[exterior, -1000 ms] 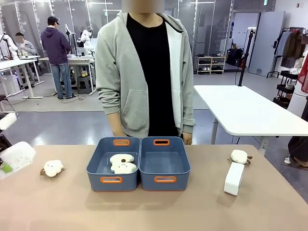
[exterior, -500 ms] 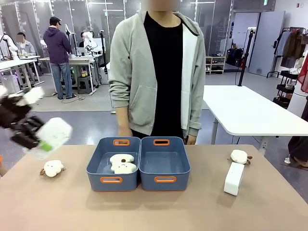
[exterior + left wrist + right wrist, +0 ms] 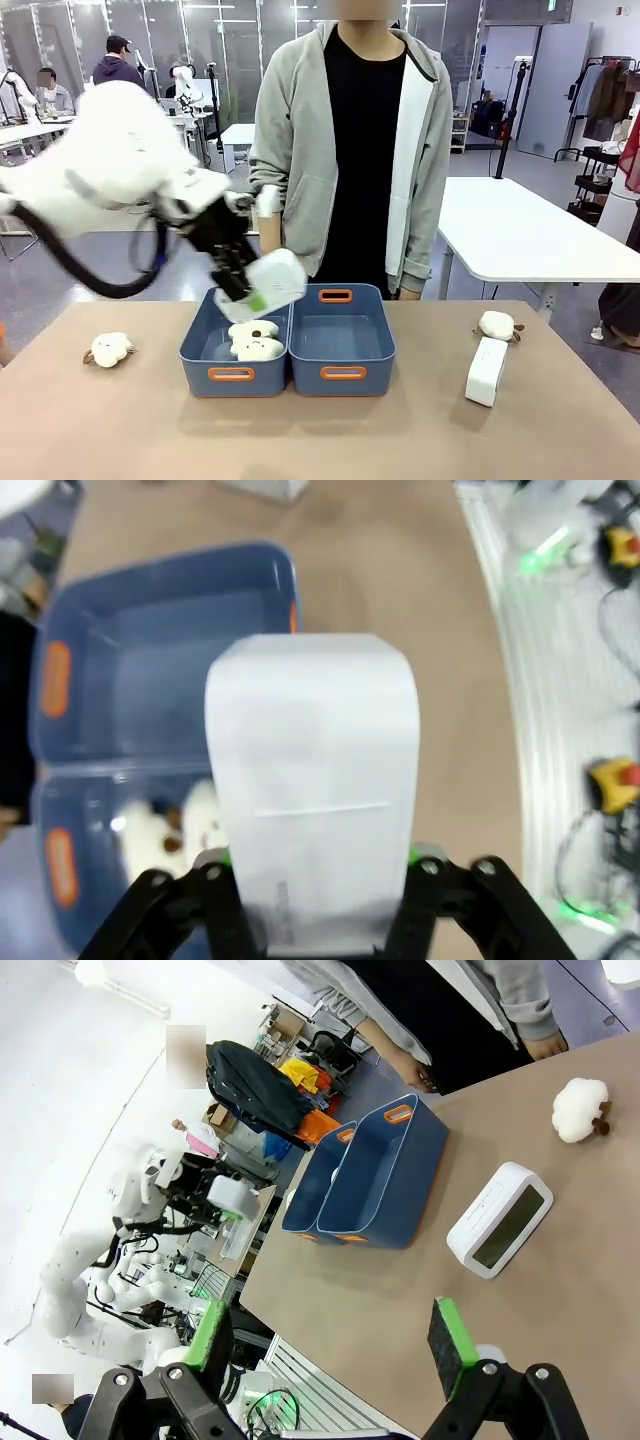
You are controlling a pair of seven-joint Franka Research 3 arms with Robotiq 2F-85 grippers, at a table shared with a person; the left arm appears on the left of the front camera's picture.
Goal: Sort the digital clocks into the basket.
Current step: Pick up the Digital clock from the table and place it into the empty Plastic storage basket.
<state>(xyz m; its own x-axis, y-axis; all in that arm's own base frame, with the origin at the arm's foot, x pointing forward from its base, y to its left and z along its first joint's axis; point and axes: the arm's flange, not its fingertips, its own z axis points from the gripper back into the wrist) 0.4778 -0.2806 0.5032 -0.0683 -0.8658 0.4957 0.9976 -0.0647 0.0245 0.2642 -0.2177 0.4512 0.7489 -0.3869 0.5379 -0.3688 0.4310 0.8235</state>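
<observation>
The left tool (image 3: 238, 288) gripped one digital clock (image 3: 275, 278) just above the basket (image 3: 310, 378); the other clock (image 3: 486, 371) lay unsorted on the table (image 3: 330, 440).

At the table (image 3: 320, 440): two clocks (image 3: 274, 282), two joined bins (image 3: 343, 372), what look like four plush toys (image 3: 109, 348), and one person (image 3: 350, 150) standing behind.

Table (image 3: 320, 440) w/ twin baskets (image 3: 300, 386), L plush (image 3: 109, 349), R plush (image 3: 497, 325), clock (image 3: 486, 371).

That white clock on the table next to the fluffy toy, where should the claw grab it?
Probably from above, pinching the digital clock across its short width, mid-length: its long flat sides run parallel and suit the open right claw.
</observation>
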